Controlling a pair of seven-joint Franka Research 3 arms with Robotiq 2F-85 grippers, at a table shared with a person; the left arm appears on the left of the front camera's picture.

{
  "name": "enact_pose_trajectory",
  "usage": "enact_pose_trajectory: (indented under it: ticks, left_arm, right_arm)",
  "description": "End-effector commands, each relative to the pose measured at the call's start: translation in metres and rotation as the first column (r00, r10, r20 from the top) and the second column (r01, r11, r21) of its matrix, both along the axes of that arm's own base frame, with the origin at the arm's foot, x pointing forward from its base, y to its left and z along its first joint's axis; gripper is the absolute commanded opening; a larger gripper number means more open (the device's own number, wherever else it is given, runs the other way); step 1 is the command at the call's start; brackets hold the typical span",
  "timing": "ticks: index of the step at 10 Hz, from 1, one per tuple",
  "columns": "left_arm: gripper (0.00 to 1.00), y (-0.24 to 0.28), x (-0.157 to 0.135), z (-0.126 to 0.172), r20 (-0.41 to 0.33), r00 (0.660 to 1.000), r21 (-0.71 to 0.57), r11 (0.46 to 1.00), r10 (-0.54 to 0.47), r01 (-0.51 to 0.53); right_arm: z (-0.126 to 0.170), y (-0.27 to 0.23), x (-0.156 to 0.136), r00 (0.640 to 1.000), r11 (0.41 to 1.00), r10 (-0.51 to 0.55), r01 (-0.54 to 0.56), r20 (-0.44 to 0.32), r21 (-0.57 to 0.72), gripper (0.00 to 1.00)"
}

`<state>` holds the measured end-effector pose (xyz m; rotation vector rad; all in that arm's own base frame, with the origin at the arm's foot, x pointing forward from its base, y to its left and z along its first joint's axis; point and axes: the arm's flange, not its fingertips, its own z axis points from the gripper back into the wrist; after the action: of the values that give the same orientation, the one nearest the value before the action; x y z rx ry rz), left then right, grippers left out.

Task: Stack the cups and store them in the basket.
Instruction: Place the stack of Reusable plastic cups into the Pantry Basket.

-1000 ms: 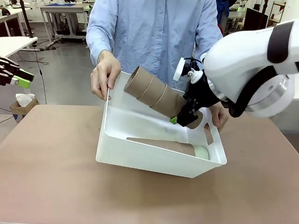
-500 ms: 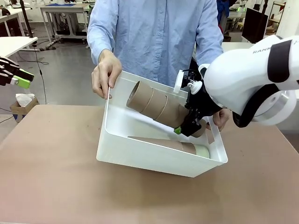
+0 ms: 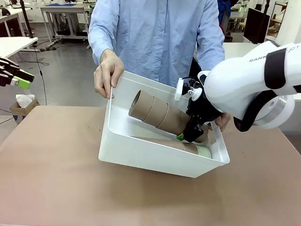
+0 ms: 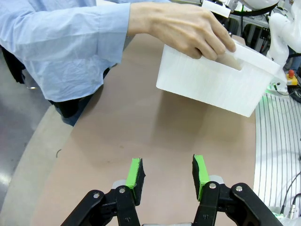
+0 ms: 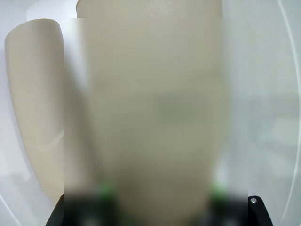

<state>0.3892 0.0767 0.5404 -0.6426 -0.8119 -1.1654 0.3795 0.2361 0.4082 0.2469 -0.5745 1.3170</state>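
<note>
A person tilts the white basket point(image 3: 141, 157) toward me, one hand point(image 3: 107, 73) on its left rim and the other behind my right arm. My right gripper point(image 3: 189, 133) is shut on the narrow end of a stack of brown cups point(image 3: 157, 113), held slanted inside the basket with its open mouth up and to the left. Under it a second stack point(image 3: 160, 142) lies on the basket floor, ending in a mint-green cup point(image 3: 203, 152). The right wrist view has the held stack point(image 5: 150, 108) blurred up close and the lying stack point(image 5: 33, 94) at left. My left gripper point(image 4: 167, 174) hangs open, nothing between its pads, well away from the basket point(image 4: 216, 80).
The brown table point(image 3: 51, 179) has free room left of and in front of the basket. My left gripper point(image 3: 16, 79) sits off the table's far left edge. The person's hand point(image 4: 188, 28) grips the basket rim in the left wrist view.
My right gripper has moved down, lowering the held stack further into the basket. The left arm has not moved.
</note>
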Motion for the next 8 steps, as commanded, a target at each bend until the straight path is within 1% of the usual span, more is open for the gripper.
enact_pose_trajectory:
  ticks: [1,2,3,4,8]
  left_arm:
    - [0.56,-0.001,0.0,0.003,0.003,1.0,-0.015,1.0,0.001,-0.001]
    - [0.56,-0.001,0.0,0.003,0.003,1.0,-0.015,1.0,0.001,-0.001]
    - [0.56,-0.001,0.0,0.003,0.003,1.0,-0.015,1.0,0.001,-0.001]
    - [0.56,-0.001,0.0,0.003,0.003,1.0,-0.015,1.0,0.001,-0.001]
    - [0.56,-0.001,0.0,0.003,0.003,1.0,-0.015,1.0,0.001,-0.001]
  right_arm:
    - [-0.005,0.006,0.018,0.999,0.999,0.035,-0.035,0.005,0.003,0.84]
    - [-0.012,0.008,0.024,0.998,0.998,0.056,-0.056,0.004,0.009,0.84]
    - [-0.015,0.008,0.029,0.997,0.997,0.067,-0.069,0.04,0.045,0.84]
    - [-0.009,0.004,0.01,1.0,1.0,0.014,-0.014,-0.013,-0.008,0.84]
    - [-0.009,0.004,0.01,1.0,1.0,0.014,-0.014,-0.013,-0.008,0.84]
